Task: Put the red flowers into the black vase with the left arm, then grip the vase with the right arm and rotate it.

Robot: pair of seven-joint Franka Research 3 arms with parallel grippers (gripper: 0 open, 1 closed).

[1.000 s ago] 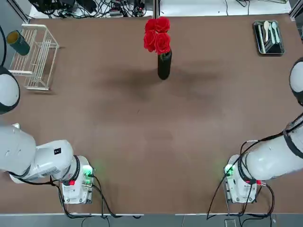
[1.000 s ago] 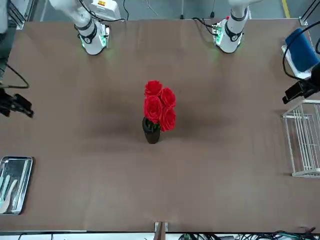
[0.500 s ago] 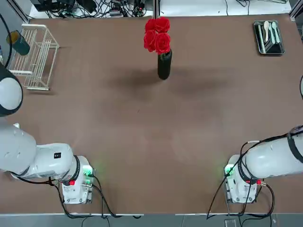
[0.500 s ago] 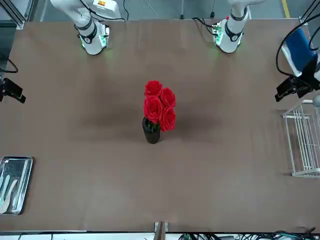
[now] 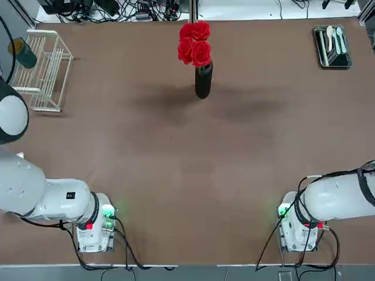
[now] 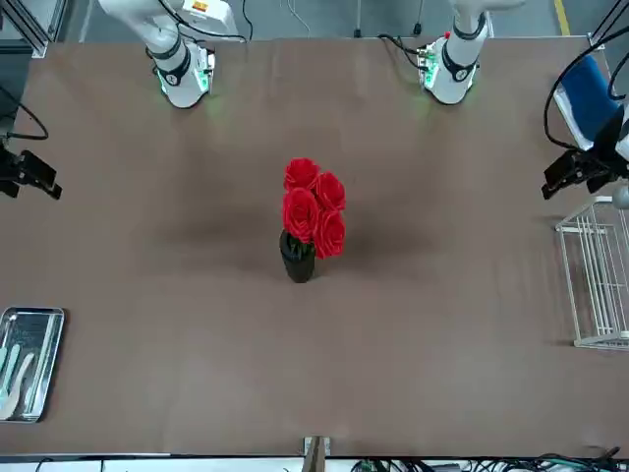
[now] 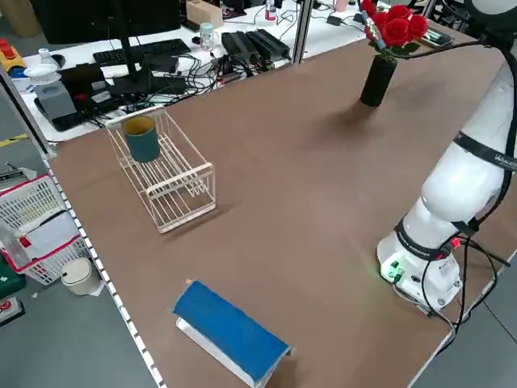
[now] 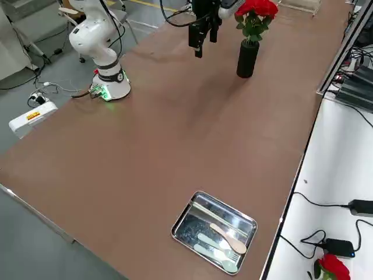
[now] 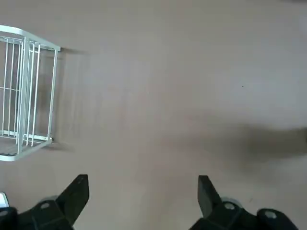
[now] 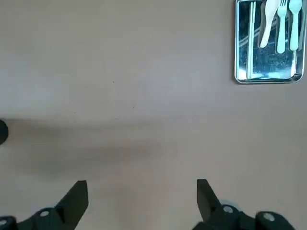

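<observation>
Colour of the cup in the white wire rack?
Dark teal cup, yellowish inside; clearest in the left side view.

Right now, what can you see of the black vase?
The black vase is a slim matte cylinder with a rounded top. It stands upright on the brown table, toward the far edge and midway across. The red flowers sit in its mouth, blooms and green leaves above the rim. Neither gripper touches it.

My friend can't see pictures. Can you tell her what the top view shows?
Red flowers stand in a black vase at the far middle of a brown table. A white wire rack sits far left, a metal tray of spoons far right, and two white robot arms rest at the near corners.
</observation>
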